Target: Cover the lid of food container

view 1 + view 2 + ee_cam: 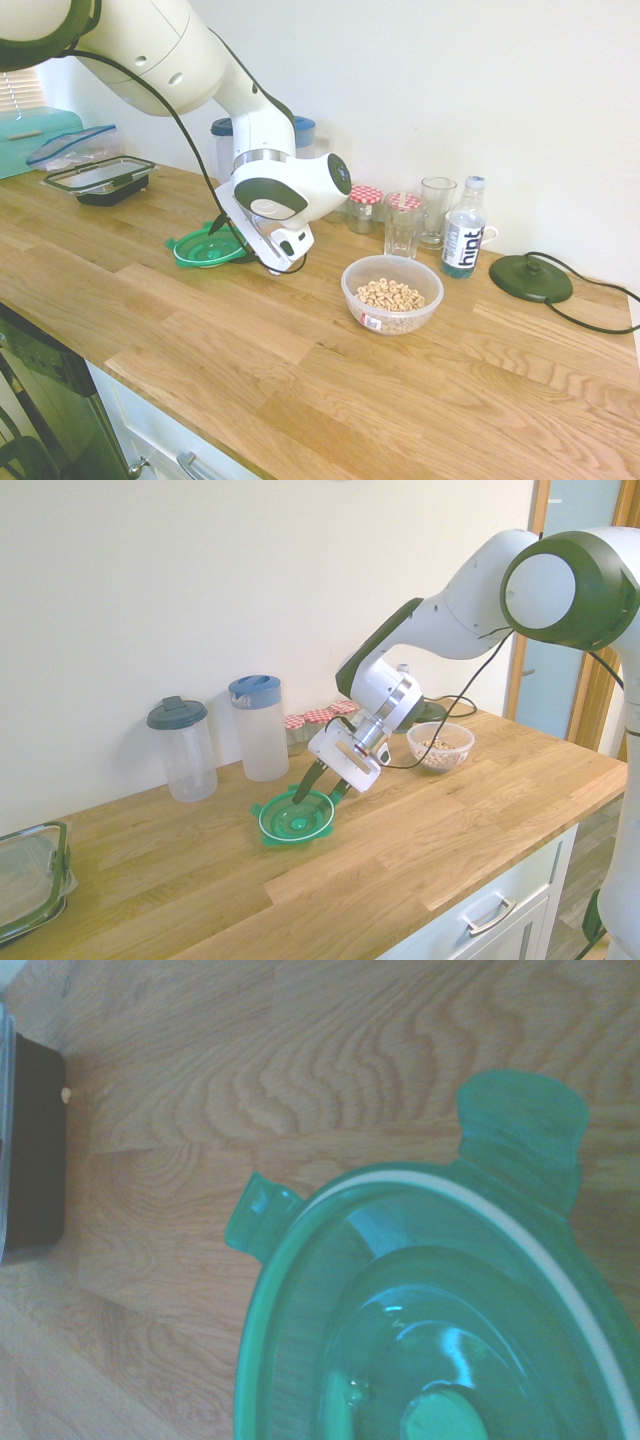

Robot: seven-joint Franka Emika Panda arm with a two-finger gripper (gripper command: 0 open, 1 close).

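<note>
One step is in hand, the pickup: the gripper (320, 786), jaws spread wide and holding nothing, straddles the rim of the green lid (293, 820) on the counter (420, 850), and must next clamp, lift and carry it to the cereal bowl (392, 294), well apart.

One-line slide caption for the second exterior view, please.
Open gripper reaches over the green lid lying on the wooden counter; cereal container waits uncovered.
</note>
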